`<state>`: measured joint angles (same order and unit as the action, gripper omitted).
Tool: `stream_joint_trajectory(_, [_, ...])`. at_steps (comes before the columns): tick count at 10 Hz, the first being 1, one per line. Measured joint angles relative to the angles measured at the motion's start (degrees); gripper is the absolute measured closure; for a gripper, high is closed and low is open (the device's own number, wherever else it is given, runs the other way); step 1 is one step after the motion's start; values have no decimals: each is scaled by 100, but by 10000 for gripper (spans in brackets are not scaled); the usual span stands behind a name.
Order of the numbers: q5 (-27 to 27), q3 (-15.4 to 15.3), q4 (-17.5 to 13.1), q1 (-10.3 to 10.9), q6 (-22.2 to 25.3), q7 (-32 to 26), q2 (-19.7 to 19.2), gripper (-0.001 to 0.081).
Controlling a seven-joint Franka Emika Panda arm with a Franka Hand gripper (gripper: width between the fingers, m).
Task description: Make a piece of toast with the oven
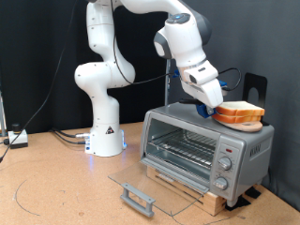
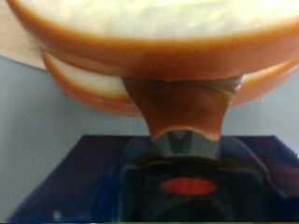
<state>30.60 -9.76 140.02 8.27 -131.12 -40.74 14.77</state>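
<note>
The silver-grey oven [image 1: 192, 141] stands on the table at the exterior view's right, its glass door [image 1: 155, 181] folded down flat and its wire rack bare. Two bread slices [image 1: 241, 113] with pale faces and orange-brown crusts lie stacked on the oven's top at its right end. My gripper [image 1: 214, 105] is tilted down at the stack's left edge, touching it. In the wrist view the upper slice [image 2: 149, 28] fills the top and the lower slice [image 2: 79, 82] lies under it. The blade of a spatula held in my gripper reaches in under the upper slice.
The oven rests on a wooden board [image 1: 192, 192]. The open door's handle [image 1: 138, 198] sticks out towards the exterior view's bottom. The arm's white base [image 1: 105, 131] stands to the left with cables. A black object [image 1: 253, 86] stands behind the oven.
</note>
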Motion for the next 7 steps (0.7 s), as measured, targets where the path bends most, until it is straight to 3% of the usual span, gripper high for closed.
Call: stream_joint_trajectory(7, [712, 136, 23, -9, -129, -525, 3, 412])
